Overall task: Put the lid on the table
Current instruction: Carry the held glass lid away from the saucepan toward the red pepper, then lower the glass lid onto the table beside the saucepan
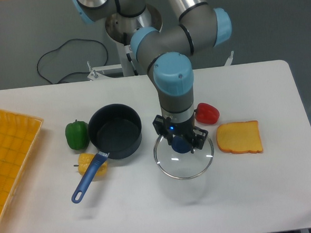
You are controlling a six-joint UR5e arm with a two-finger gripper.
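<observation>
White table (266, 194) across most of frame; yellow tray (10, 157) at left edge. Dark saucepan (114, 136) left of centre, uncovered, blue handle toward lower left. Lid (183, 156) at centre, clear of saucepan, apparently suspended above table with faint shadow beneath. Gripper (181, 143) at centre, jaws clenched on blue knob of lid. Toast slice (239, 138) right of lid; red pepper (207, 113) just behind; green pepper (76, 134) and yellow pepper (91, 164) left of saucepan. Step in hand, judged: carry phase. Next move: lower onto bare surface, then release.
</observation>
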